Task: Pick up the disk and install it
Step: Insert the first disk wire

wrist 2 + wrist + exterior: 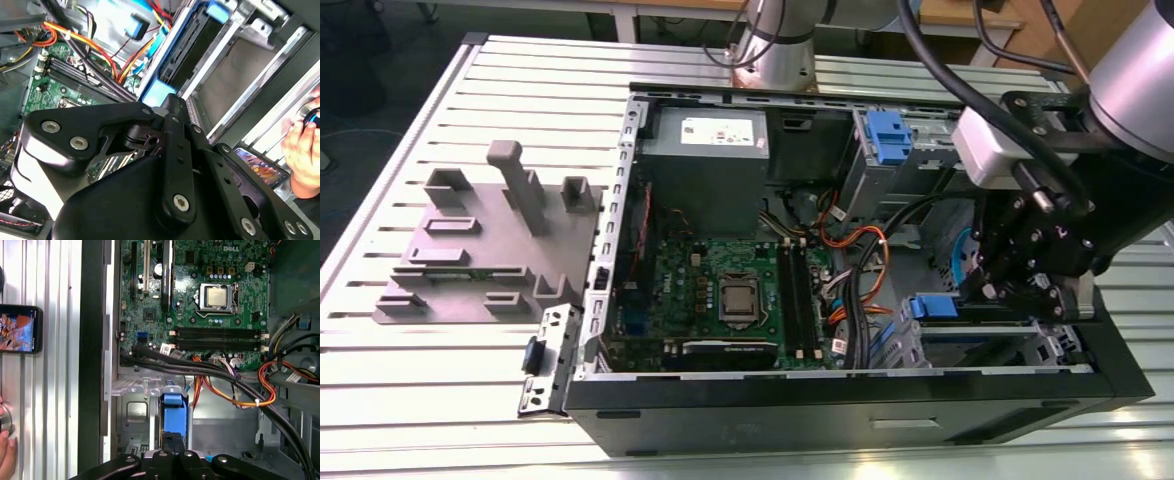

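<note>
Nearest, black linkage of the jaws, drawn narrow and shut at the blue-railed end of the disk (174,412), which stands on edge. At the top of the drive bay (1061,350) at a corner of the open computer case (854,410), beside cables (854,260) and motherboard (720,290). Pickup done; judged partly slid in, already released.

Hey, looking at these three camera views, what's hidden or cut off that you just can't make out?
Disk: in the first wrist view, a blue rail seen edge-on; its label face is turned away.
Drive bay: in the exterior view, the gripper covers much of its inside.
Person's hand: cut off by the second wrist view's edge.
Phone: cut off by the first wrist view's edge.
</note>
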`<state>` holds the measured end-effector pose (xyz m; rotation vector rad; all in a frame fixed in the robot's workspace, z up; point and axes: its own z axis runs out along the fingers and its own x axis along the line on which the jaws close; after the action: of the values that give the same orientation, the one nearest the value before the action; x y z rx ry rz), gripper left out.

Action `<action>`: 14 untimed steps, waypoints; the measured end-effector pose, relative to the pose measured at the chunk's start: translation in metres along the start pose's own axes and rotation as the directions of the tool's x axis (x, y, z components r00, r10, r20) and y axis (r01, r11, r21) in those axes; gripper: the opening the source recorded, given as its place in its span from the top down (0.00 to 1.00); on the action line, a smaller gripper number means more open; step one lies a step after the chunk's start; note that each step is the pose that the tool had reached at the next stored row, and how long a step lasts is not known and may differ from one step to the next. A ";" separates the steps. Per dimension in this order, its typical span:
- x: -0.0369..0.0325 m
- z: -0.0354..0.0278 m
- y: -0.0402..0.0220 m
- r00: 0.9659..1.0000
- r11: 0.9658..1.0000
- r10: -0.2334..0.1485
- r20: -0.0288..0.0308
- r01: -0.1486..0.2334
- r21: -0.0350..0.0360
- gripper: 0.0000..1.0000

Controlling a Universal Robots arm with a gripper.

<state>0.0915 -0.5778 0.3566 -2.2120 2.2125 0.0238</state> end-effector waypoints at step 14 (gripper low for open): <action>0.0000 0.0002 -0.0076 1.000 1.000 0.000 0.000 0.000 0.000 0.89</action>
<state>0.0992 -0.5778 0.3563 -2.2124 2.2125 0.0242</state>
